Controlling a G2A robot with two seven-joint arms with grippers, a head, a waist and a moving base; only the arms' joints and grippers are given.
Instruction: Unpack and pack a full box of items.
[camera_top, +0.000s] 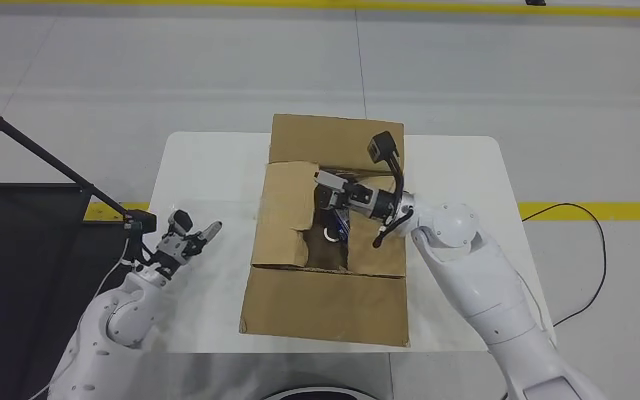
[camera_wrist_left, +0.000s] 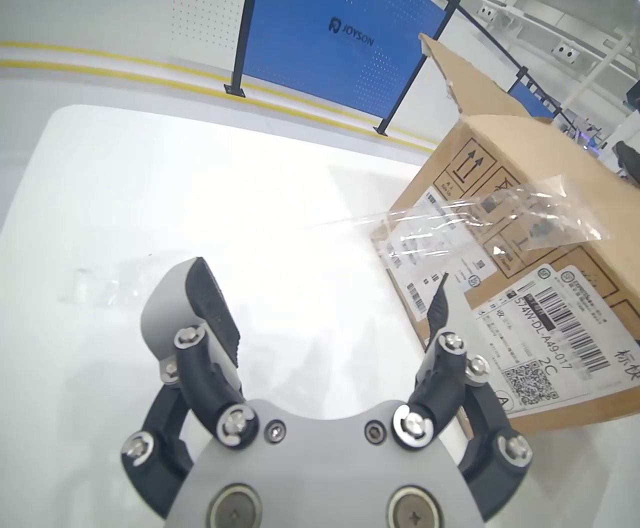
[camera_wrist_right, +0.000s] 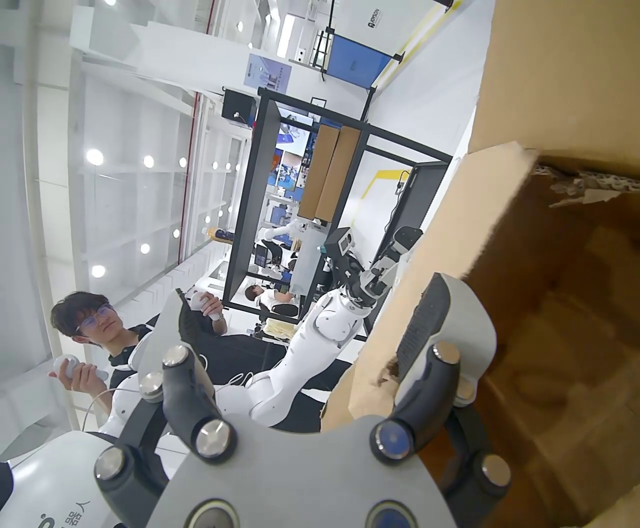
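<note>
At lower left of the top view, the left gripper (camera_top: 196, 226) hangs over the white desk (camera_top: 200, 165), fingers spread and empty; at centre stands the brown cardboard box (camera_top: 325, 305), flaps open; the right gripper (camera_wrist_right: 306, 310) sits at its opening, fingers apart, seemingly astride a flap edge; better to clear that flap before reaching down.

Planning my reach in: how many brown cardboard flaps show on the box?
4 for sure: far flap and near flap both spread outward, torn left flap folded half over the opening. The fourth, the right flap, shows partly under the right arm.
</note>
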